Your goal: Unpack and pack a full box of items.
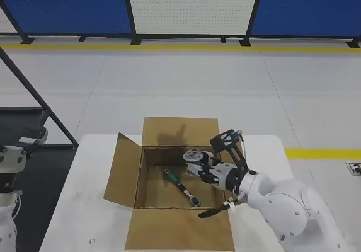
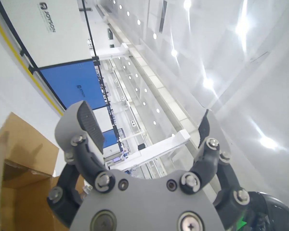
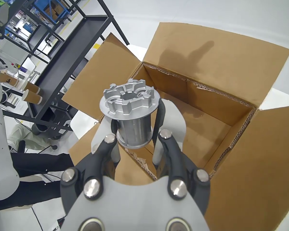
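Cardboard box point(image 1: 180, 130), centre of the top view on a white counter point(image 1: 85, 189): four flaps folded outward, strips of bare counter to its left and right. A green-handled wrench point(image 1: 181, 186) lies slanted on the box floor, apart from the walls, with open floor on both sides. Right claw point(image 3: 134, 121) is clenched on the barrel of a flanged metal part point(image 3: 128, 97), held at the upper right corner of the opening close to the rim; left claw point(image 2: 147, 118) is released, fingers spread wide, well away from the box.
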Motion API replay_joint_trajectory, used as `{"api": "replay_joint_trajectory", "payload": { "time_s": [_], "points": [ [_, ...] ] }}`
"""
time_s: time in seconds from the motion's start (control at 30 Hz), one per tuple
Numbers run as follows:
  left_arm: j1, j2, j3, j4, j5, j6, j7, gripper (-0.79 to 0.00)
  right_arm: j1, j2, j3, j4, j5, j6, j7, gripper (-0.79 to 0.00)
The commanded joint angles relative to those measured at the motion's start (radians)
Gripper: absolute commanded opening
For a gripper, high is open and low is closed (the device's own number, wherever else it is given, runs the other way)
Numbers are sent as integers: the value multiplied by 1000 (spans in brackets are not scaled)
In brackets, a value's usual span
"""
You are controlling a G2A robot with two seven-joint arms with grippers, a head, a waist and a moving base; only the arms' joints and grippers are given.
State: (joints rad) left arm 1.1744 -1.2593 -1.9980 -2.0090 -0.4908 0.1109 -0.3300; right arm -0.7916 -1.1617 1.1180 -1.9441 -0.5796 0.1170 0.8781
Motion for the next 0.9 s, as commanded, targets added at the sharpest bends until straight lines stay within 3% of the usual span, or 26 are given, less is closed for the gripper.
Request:
{"api": "replay_joint_trajectory", "payload": {
  "time_s": [0.0,0.1,0.17,0.33,0.43,0.67,0.87],
  "points": [
    [6,4,-11,18,21,6,-4,0,0,0,0,0,0,0,0,-785],
    [6,4,-11,18,21,6,-4,0,-7,0,-19,7,-23,-5,3,-785],
    [6,4,-11,18,21,6,-4,0,27,-7,-79,45,-114,53,43,-785],
    [6,4,-11,18,21,6,-4,0,172,-56,-281,203,-280,221,50,-785],
    [6,4,-11,18,21,6,-4,0,217,-86,-361,305,-299,231,18,-785],
    [6,4,-11,18,21,6,-4,0,265,-136,-434,457,-261,253,12,-785],
    [6,4,-11,18,21,6,-4,0,265,-136,-434,457,-261,253,12,-785]
  ]
}}
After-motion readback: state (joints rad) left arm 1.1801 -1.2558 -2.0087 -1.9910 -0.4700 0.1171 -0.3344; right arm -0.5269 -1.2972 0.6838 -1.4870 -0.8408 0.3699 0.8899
